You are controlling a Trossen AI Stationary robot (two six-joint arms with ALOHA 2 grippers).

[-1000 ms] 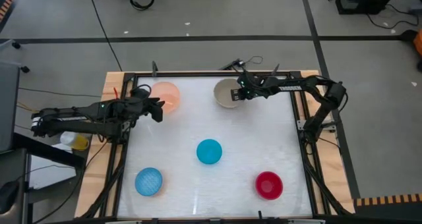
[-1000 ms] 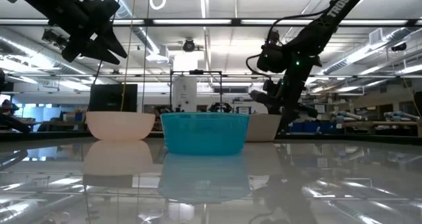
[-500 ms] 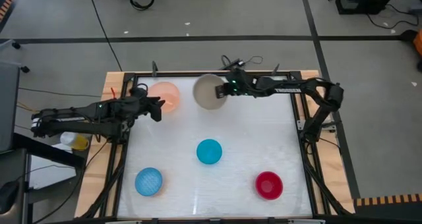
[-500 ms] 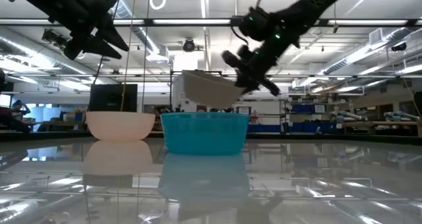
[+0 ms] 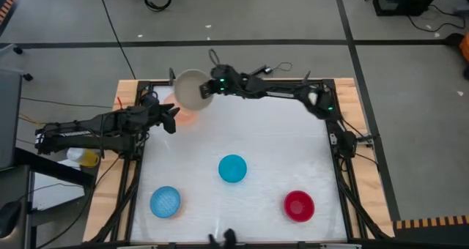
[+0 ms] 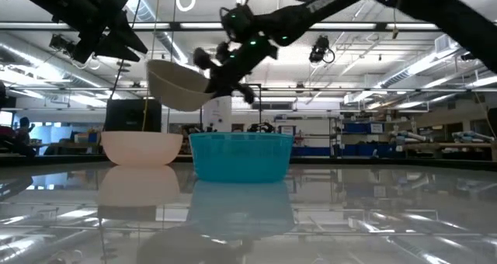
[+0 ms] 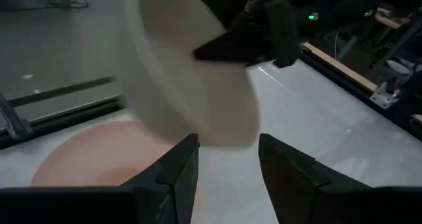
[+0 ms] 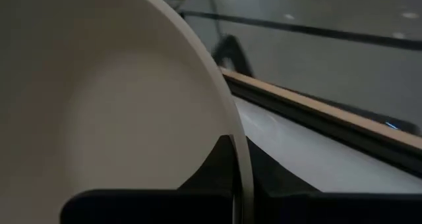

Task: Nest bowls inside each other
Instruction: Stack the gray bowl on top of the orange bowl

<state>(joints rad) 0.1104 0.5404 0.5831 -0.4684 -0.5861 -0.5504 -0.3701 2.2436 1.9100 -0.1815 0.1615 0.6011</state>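
Observation:
My right gripper [image 5: 209, 88] is shut on the beige-grey bowl [image 5: 192, 89] and holds it in the air at the far left, over the pale pink bowl [image 5: 185, 116]. The pink bowl stands on its base on the table [image 6: 142, 148]. My left gripper [image 5: 171, 118] hovers open just beside the pink bowl, toward the table's left, with nothing between its fingers [image 7: 177, 178]. The cyan bowl [image 5: 233, 168], the textured blue bowl [image 5: 165, 202] and the red-magenta bowl [image 5: 299, 206] stand apart on the table. My right gripper grips the beige-grey bowl's rim [image 8: 239, 159] on the side toward the table's right, one finger inside the wall and one outside. The fingers come from the table's right, slanting down. The bowl hangs clear of the table, tilted [image 6: 177, 85], its mouth partly up.
A dark frame [image 5: 234, 81] runs around the white tabletop. The cyan bowl [image 6: 241, 157] stands in the middle, with bare table between it and the far-left bowls. A yellow object [image 5: 86, 157] lies off the table's left edge.
My right gripper has lifted the beige-grey bowl off the far middle of the table and swung it quickly toward the left edge and up, tipping it. The bowl now hangs over the pink bowl. My left gripper has stayed about where it was, open.

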